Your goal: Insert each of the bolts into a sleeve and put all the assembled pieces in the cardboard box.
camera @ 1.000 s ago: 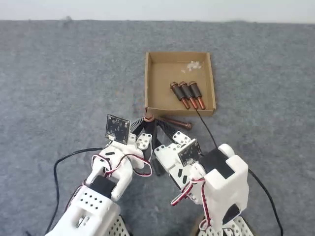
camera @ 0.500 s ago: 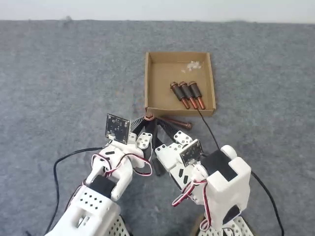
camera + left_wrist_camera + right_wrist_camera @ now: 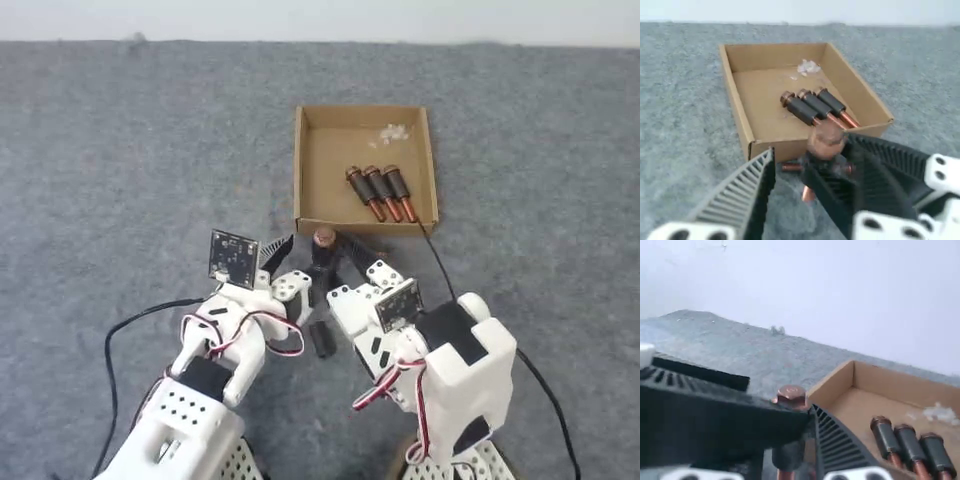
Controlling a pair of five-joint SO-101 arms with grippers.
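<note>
My right gripper [image 3: 326, 264] is shut on a copper bolt [image 3: 323, 240] that wears a black sleeve, held nearly upright just in front of the cardboard box [image 3: 300, 160]. In the right wrist view the bolt's head [image 3: 791, 396] sticks up between the black fingers. My left gripper [image 3: 288, 260] stands open beside it, one ribbed finger [image 3: 747, 192] apart from the bolt [image 3: 826, 141]. Three assembled pieces [image 3: 380, 192] lie side by side in the box. A second bolt [image 3: 790, 167] lies on the carpet against the box's front wall. A loose black sleeve [image 3: 322, 338] lies between the two arms.
Grey carpet [image 3: 130, 170] covers the table, with open room left of the box and beyond it. A scrap of white fluff [image 3: 392, 131] sits in the box's far corner. A black cable [image 3: 425, 262] runs from the right arm past the box's front right corner.
The left gripper has let go of the bolt and stayed about where it was, open. The right gripper has swung the sleeved bolt rightward and stood it more upright.
</note>
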